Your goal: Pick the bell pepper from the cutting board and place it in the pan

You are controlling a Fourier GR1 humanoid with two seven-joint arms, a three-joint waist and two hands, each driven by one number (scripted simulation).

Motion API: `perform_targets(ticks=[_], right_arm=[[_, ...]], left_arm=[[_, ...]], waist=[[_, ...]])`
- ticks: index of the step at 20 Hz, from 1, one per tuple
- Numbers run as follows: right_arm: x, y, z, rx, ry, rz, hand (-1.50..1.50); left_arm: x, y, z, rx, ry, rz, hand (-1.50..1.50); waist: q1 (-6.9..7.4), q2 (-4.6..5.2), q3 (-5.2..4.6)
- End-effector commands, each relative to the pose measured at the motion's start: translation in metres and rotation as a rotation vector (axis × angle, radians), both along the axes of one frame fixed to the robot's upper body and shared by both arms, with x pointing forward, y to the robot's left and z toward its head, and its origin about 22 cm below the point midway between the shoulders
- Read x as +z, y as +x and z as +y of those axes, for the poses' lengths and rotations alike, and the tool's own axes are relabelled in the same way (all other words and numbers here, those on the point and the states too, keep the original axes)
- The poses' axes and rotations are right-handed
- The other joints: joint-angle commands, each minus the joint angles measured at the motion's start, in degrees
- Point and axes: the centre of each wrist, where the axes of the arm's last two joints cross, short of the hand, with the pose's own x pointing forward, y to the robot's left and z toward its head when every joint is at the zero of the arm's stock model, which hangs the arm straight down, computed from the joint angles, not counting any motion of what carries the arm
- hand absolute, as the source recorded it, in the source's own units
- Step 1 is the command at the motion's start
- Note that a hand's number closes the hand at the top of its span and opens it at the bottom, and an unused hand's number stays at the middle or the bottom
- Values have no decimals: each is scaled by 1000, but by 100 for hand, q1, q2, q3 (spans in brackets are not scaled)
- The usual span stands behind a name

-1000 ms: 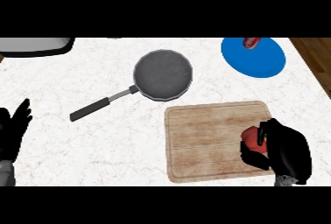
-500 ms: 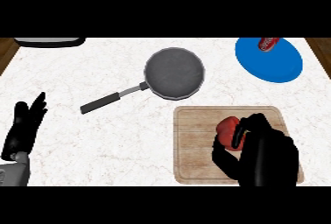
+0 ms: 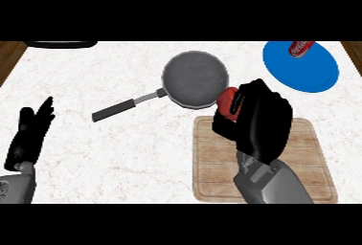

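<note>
White marbled counter point(image 3: 141, 158) is bearing a rectangular wooden cutting board point(image 3: 311, 158), a round blue plate point(image 3: 311, 72), a dark grey round pan point(image 3: 194, 79). Right hand point(image 3: 260, 122) is curling round the red bell pepper point(image 3: 226, 101) beside the pan's rim. Left hand point(image 3: 29, 136) is resting open, fingers straight.

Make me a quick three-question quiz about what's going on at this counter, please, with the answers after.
1. True or false: the pepper lies in the pan.
2. Which hand holds the pepper? A. left hand B. right hand
3. Fill in: the red can lies on the blue ____.

Key
1. False. It is in a hand's grasp, beside the pan's right rim and above the far edge of the board.
2. B. Its fingers curl round the pepper; the left hand rests open at the view's left edge.
3. plate.
</note>
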Motion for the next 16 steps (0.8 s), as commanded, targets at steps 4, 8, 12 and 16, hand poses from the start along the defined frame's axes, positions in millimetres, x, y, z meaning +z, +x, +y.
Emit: perform_targets(ticks=[4, 8, 12, 16], right_arm=[[-7, 76, -5, -79, 195, -9, 150], [-30, 111, -6, -113, 212, 22, 150], [-40, 141, -10, -96, 238, 50, 150], [-70, 150, -9, -81, 272, 71, 150]], left_arm=[[17, 14, -2, -22, 4, -6, 0], [0, 0, -1, -23, -19, -16, 0], [16, 13, -13, -36, -18, 5, 0], [6, 10, -17, -35, 1, -22, 0]], waist=[[83, 35, 6], [146, 45, 2], [163, 63, 7], [264, 97, 7]])
